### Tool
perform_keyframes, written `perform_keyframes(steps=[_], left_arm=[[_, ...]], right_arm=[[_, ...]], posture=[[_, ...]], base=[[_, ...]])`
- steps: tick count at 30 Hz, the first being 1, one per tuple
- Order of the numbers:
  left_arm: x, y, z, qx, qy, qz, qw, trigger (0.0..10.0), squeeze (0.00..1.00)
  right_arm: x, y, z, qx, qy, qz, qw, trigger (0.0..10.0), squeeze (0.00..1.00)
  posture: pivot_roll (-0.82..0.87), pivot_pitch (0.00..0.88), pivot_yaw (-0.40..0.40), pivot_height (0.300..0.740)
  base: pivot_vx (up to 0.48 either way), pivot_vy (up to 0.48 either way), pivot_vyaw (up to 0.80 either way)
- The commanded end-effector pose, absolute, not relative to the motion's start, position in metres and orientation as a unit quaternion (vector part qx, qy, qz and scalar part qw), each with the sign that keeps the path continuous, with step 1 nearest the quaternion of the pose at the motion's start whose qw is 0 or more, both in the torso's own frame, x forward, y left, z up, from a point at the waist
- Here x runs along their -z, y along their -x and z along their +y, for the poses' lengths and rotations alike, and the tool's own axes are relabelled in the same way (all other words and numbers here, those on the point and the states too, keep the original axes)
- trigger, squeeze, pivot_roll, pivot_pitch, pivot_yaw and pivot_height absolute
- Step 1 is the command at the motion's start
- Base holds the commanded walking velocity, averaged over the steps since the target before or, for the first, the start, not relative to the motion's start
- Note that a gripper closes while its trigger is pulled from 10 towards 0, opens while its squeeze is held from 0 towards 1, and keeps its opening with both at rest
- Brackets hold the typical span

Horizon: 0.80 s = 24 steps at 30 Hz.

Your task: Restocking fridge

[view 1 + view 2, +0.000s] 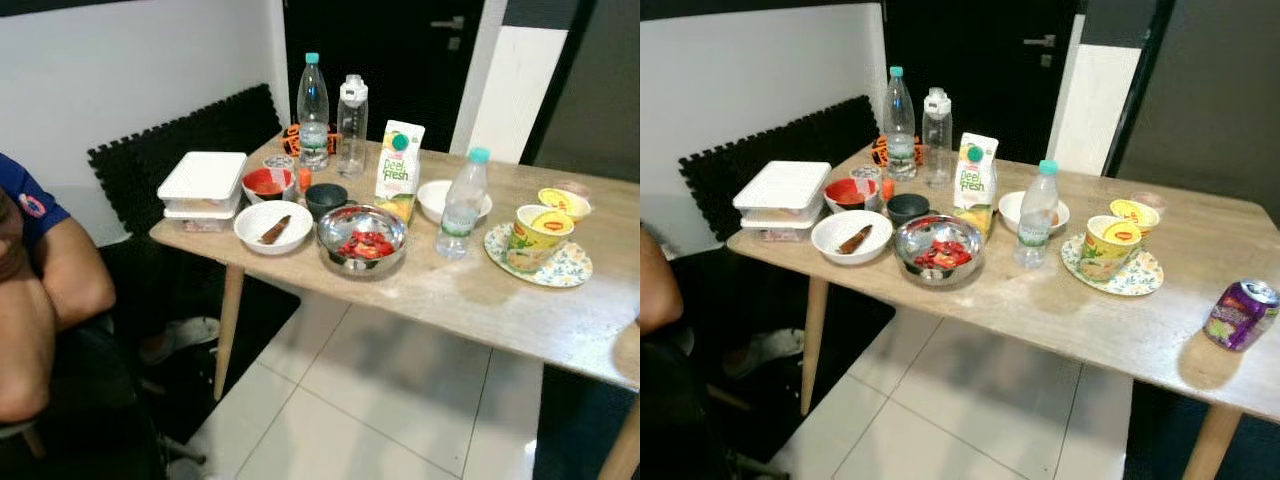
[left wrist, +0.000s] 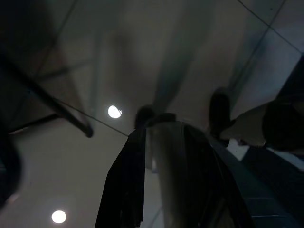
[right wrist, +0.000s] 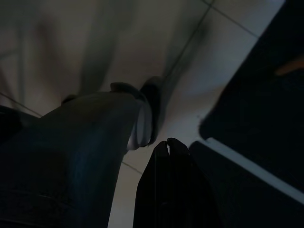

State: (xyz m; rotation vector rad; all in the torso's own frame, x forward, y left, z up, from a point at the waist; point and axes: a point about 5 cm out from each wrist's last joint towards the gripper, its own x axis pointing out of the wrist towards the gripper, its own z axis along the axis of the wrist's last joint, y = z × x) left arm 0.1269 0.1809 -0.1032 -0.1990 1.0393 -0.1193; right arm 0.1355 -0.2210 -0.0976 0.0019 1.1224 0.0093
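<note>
both arms hang idle over the tiled floor (image 1: pixel 400 400); the right claw (image 3: pixel 167 145) is clenched on nothing, the left claw (image 2: pixel 142 142) i cannot tell. on the wooden surface (image 1: pixel 1090 320), a steel bowl (image 1: pixel 938 248) nearest, juice carton (image 1: pixel 976 185) behind, water bottles (image 1: pixel 899 122) farthest.

Wooden table's (image 1: pixel 1110 330) near edge holds a steel bowl; bowls (image 1: pixel 938 248), bottles (image 1: pixel 1036 214) and juice carton (image 1: pixel 975 182) crowd behind.

wooden table (image 1: pixel 500 300) | white tiled floor (image 1: pixel 380 400) | white wall (image 1: pixel 130 70) | dark door (image 1: pixel 400 50)
</note>
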Motion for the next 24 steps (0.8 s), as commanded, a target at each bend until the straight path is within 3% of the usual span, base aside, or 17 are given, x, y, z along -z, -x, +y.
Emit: perform_keyframes(steps=[1, 5, 18, 23, 24], left_arm=[[0.105, -0.123, 0.179, 0.059, 0.098, 0.501, 0.858, 10.0, 0.00], [0.105, -0.123, 0.178, 0.058, 0.100, 0.501, 0.858, 10.0, 0.00], [0.103, -0.129, 0.182, 0.036, 0.096, 0.491, 0.865, 10.0, 0.00], [0.096, -0.144, 0.190, 0.024, 0.099, 0.461, 0.882, 10.0, 0.00], [0.089, -0.159, 0.194, 0.015, 0.110, 0.431, 0.896, 10.0, 0.00]], right_arm=[[0.097, -0.134, -0.226, 0.004, 0.000, 0.533, 0.846, 10.0, 0.00], [0.097, -0.134, -0.227, 0.005, 0.000, 0.534, 0.846, 10.0, 0.00], [0.097, -0.134, -0.227, 0.005, -0.001, 0.533, 0.846, 10.0, 0.00], [0.097, -0.133, -0.226, 0.004, -0.001, 0.534, 0.845, 10.0, 0.00], [0.097, -0.133, -0.227, 0.004, -0.002, 0.534, 0.845, 10.0, 0.00]], posture=[[-0.07, 0.000, 0.018, 0.740], [-0.07, 0.000, 0.018, 0.740], [-0.07, 0.000, 0.017, 0.740], [-0.07, 0.000, 0.017, 0.740], [-0.07, 0.000, 0.015, 0.740]], base=[[0.000, -0.472, 0.00], [0.000, -0.464, 0.00], [0.000, 0.000, 0.00], [0.000, 0.000, 0.00], [0.000, 0.000, 0.00]])
